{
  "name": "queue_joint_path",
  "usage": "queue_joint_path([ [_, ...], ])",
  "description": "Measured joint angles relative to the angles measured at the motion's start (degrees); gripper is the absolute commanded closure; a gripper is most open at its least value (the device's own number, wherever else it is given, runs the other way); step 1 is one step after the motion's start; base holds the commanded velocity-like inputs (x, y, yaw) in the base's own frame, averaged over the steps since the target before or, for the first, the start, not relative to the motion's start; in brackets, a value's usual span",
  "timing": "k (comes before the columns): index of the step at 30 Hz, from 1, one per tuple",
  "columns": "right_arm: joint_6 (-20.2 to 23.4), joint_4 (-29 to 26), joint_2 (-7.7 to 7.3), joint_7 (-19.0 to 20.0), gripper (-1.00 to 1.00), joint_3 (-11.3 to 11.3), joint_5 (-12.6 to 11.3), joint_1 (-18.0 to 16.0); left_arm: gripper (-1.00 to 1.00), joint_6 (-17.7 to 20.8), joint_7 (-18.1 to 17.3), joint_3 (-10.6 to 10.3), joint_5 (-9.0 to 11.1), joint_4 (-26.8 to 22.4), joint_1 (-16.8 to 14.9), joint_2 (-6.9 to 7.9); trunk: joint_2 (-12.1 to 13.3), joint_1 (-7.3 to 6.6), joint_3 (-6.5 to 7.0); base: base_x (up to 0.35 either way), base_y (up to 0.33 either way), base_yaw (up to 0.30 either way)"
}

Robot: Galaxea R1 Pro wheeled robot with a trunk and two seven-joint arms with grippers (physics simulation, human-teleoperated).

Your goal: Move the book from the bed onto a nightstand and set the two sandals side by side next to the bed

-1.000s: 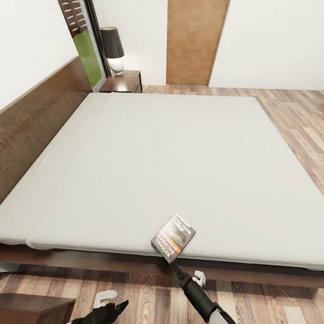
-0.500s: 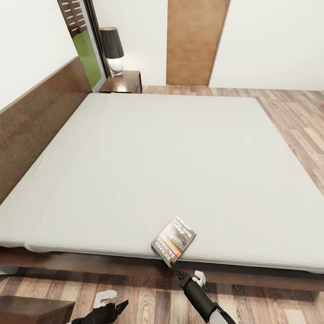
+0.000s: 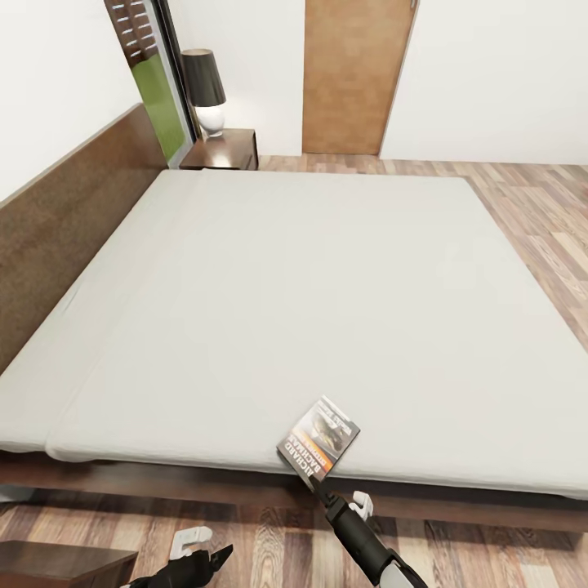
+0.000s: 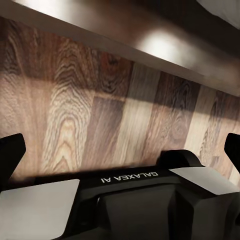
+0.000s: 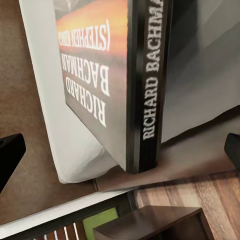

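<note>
A dark wooden cabinet corner sat at the lower left of the head view, on the plank floor. Beside it the left hand hung low over the floor in front of the bed; in the left wrist view its dark fingers stood wide apart with only floorboards between them, so it was released and empty. Along the left side ran the brown headboard, and at the far corner a nightstand carried a black-shaded lamp, with a brown door further right. The book lay near the front edge of the mattress, one corner reaching the edge. The right hand reached up to that corner. In the right wrist view the book loomed close, spine lettered "RICHARD BACHMAN", while the fingertips stood apart at either side; whether it pinched the book I cannot tell.
</note>
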Motion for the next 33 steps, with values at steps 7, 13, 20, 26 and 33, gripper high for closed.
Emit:
queue_joint_path([
  [7, -0.01, 0.0, 0.0, 0.0, -1.0, 0.0, 0.0, 0.0, -1.0, -0.03, 0.0, 0.0, -0.02, 0.0, 0.0, -0.03, 0.0, 0.0, 0.0, 0.005, 0.005, 0.0],
  [13, 0.0, 0.0, 0.0, 0.0, -1.0, 0.0, 0.0, 0.0, -1.0, -0.06, 0.03, 0.0, -0.02, 0.0, 0.0, -0.03, 0.0, -0.01, 0.0, 0.046, 0.0, 0.0],
  [20, 0.03, 0.0, 0.0, 0.0, -1.0, 0.0, 0.0, 0.0, -1.0, -0.1, 0.18, 0.0, -0.04, 0.0, 0.0, -0.04, 0.0, 0.0, 0.0, 0.047, 0.0, 0.0],
  [26, 0.06, -0.02, -0.07, 0.0, -1.0, 0.0, -0.01, 0.0, -1.0, -0.09, 0.18, 0.0, -0.04, 0.0, 0.0, -0.04, 0.0, 0.0, 0.0, 0.002, 0.0, 0.0],
  [33, 0.07, -0.08, -0.09, 0.07, 1.0, 0.01, -0.06, 0.0, -1.0, -0.07, 0.17, 0.0, -0.02, 0.0, 0.0, -0.04, 0.0, 0.0, 0.0, 0.0, 0.0, 0.0],
])
